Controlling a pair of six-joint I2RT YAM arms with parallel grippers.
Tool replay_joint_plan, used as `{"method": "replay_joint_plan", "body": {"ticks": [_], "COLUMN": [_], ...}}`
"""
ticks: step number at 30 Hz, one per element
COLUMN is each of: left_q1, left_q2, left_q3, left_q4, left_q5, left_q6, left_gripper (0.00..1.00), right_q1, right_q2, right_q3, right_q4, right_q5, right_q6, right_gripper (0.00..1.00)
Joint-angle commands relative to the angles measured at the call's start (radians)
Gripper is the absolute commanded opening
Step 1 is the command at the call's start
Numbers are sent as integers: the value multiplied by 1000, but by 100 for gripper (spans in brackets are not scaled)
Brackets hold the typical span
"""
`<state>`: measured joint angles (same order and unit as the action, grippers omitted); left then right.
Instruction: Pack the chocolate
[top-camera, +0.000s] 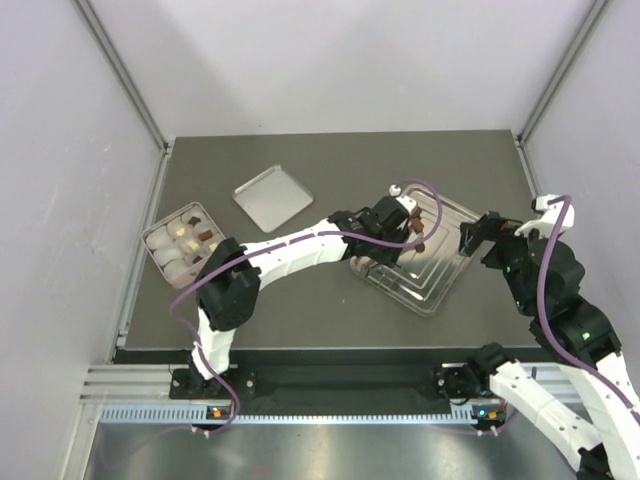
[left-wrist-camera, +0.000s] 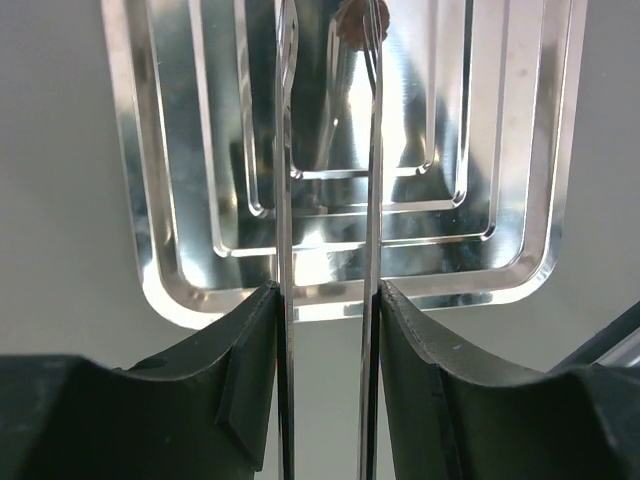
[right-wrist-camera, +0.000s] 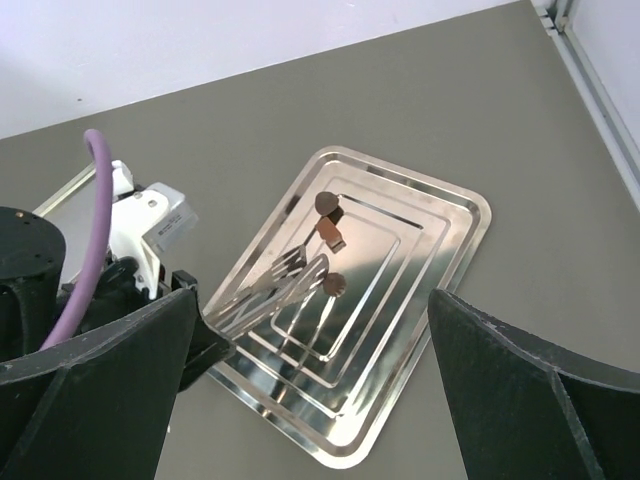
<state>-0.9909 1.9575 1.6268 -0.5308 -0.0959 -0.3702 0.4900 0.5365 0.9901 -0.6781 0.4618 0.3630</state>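
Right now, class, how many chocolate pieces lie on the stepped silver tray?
3 chocolate pieces. A dark round piece and a brown block sit close together on the tray's inner steps; a third piece lies beside the tongs' tips. More may hide under the tongs.

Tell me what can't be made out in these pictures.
- Left wrist view: top edge cuts off the piece at the tongs tips; gripped or not, unclear.
- Top view: left gripper covers part of the tray; pieces there tiny.
- Top view: box contents too small to count; left arm covers one corner.
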Motion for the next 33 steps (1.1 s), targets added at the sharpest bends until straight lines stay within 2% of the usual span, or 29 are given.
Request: {"method": "replay_joint_plan", "body": {"ticks": [1, 23, 33], "left_q1": [3, -17, -54], "left_q2": [17, 78, 75], "left_q3": [61, 31, 24], "left_q4": [87, 107, 81], "left_q5": [59, 71, 18], "left_q6": [42, 50, 57], "left_gripper": [47, 48, 48], "right_q1": [15, 15, 15], "right_q2": [-7, -29, -27], "right_q3": [48, 42, 39], "right_q4": [-6, -8, -8], "right_q5": [47, 71, 64], "right_q6": [4, 2, 8], "right_gripper": [100, 100, 100]}}
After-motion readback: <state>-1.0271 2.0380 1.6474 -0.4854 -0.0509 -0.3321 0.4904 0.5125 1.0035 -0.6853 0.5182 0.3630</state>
